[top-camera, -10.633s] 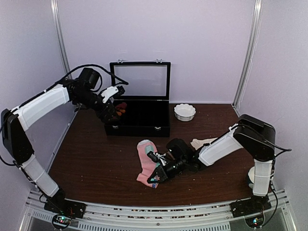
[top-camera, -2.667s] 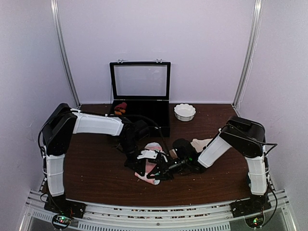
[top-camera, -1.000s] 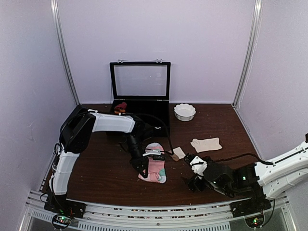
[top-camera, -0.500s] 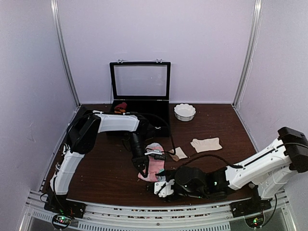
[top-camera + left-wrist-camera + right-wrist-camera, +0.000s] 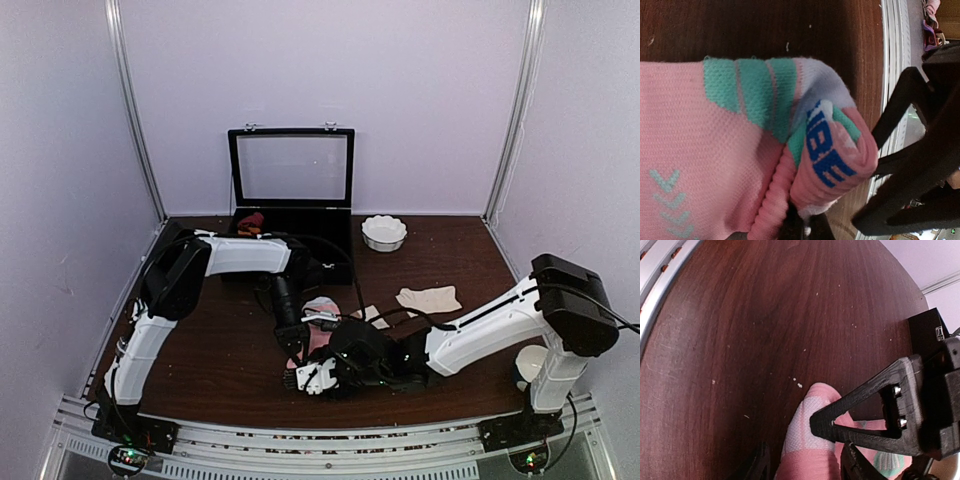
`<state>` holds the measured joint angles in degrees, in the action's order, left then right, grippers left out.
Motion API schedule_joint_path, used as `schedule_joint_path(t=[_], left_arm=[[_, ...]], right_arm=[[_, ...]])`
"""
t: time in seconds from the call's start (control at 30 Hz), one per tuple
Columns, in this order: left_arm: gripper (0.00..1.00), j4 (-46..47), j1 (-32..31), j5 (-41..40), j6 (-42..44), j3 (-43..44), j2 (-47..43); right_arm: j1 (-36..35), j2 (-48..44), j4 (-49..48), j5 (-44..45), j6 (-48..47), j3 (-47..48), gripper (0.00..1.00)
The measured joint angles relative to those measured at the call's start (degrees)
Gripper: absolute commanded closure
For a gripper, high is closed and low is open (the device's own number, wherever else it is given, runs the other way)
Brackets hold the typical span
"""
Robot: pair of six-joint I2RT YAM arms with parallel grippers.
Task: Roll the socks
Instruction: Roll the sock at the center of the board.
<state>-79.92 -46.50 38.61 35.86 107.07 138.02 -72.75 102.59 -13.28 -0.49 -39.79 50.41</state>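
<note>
— Dark-stained wooden table (image 5: 220, 350) under lilac walls. Spotted anything new?

— Yes: found the right gripper (image 5: 805, 466) edged slightly left within the last half second, now parked at the near end of the pink sock (image 5: 318, 310). Narrowing its jaws too, yet keeping them apart, straddling the sock's tip. Cannot tell about contact.

— And the left gripper (image 5: 804, 229)?

— Clamped tight on a fold of ribbed pink cuff, same as a second ago. Pins the sock down mid-table, in front of the black case (image 5: 290, 262).

— Meaning for the job?

— Probably setting up a two-handed roll: anchoring with one, curling the end with the other. Not fully rolled yet, judging by the length lying flat. Leaves the cream sock (image 5: 428, 299) untouched, off to the right, well apart.

— Fabric?

— Soft stretchy knit with a fine mesh weave, mint stripes, a white patch, and blue lettering on the bulging folded end (image 5: 832, 155). Floppy, so likely to spring open unless held. Plain, flat and thin for the cream one.
</note>
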Motion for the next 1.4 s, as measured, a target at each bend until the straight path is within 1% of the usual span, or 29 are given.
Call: schedule_joint_path(t=[0.1, 0.17, 0.2, 0.27, 0.4, 0.53, 0.67, 0.8, 0.83, 0.9, 0.97, 1.07, 1.1, 1.13, 1.17, 1.2, 1.3, 1.33, 1.4], left_arm=[[1.00, 0.0, 0.0, 0.0, 0.0, 0.0, 0.0], [0.97, 0.0, 0.0, 0.0, 0.0, 0.0, 0.0], [0.95, 0.0, 0.0, 0.0, 0.0, 0.0, 0.0], [0.86, 0.0, 0.0, 0.0, 0.2, 0.0, 0.0], [0.74, -0.2, 0.0, 0.3, 0.9, 0.0, -0.1], [0.70, 0.3, 0.3, 0.7, 2.1, -1.4, -1.3], [0.68, 0.6, 0.9, 1.0, 3.8, -3.1, -2.5], [0.63, 0.5, 1.2, 0.7, 4.5, -3.1, -2.6], [0.58, 0.5, 1.3, 0.3, 4.6, -3.1, -2.9], [0.53, 0.6, 1.7, -0.5, 5.0, -3.1, -3.6], [0.49, 0.9, 2.4, -1.3, 5.7, -3.3, -4.8], [0.47, 1.4, 3.8, -3.0, 7.3, -4.3, -7.1], [0.37, 1.6, 4.5, -3.8, 7.8, -4.9, -8.2], [0.07, 1.8, 5.1, -4.4, 8.1, -5.3, -9.1], [0.03, 2.2, 5.7, -5.0, 8.7, -5.8, -10.1], [0.02, 2.6, 6.5, -5.6, 8.9, -6.6, -11.3], [0.02, 4.9, 8.2, -6.5, 8.8, -9.9, -15.3], [0.02, 6.8, 8.7, -6.7, 8.8, -12.4, -17.7], [0.06, 9.4, 9.4, -6.7, 8.8, -17.1, -21.9]], right_arm=[[1.0, 1.3, 0.8, -0.8, -0.2, 0.1, 0.55], [1.6, 2.1, 1.2, -1.1, -0.2, 0.1, 0.59], [1.8, 2.3, 1.2, -1.1, -0.3, 0.1, 0.61], [2.2, 2.3, 1.0, -1.2, -0.1, 0.1, 0.65], [3.2, 2.3, 0.2, -1.4, 1.9, -0.1, 0.67], [4.1, 3.1, -0.9, -2.3, 4.1, -0.2, 0.67], [4.5, 3.9, -2.4, -2.6, 5.3, -0.2, 0.69], [5.2, 4.7, -3.0, -3.4, 6.4, 0.1, 0.76], [5.5, 5.0, -2.7, -3.9, 7.0, 0.5, 0.77], [6.3, 5.6, -2.1, -4.9, 7.9, 1.5, 0.80], [7.1, 6.2, -1.4, -5.9, 9.0, 2.6, 0.87], [8.3, 6.8, 0.6, -8.2, 10.7, 4.3, 0.94], [8.6, 6.9, 1.4, -9.0, 11.4, 4.8, 0.96], [8.9, 6.9, 2.1, -9.8, 11.7, 5.2, 0.98], [9.1, 7.0, 2.9, -10.6, 12.3, 5.7, 0.99], [9.4, 7.0, 3.7, -11.6, 13.1, 6.1, 1.00], [10.6, 7.0, 5.2, -15.0, 16.5, 6.9, 1.00], [11.3, 7.0, 5.9, -16.7, 18.2, 7.2, 1.00], [12.8, 6.9, 6.4, -20.7, 22.3, 7.3, 1.00]])
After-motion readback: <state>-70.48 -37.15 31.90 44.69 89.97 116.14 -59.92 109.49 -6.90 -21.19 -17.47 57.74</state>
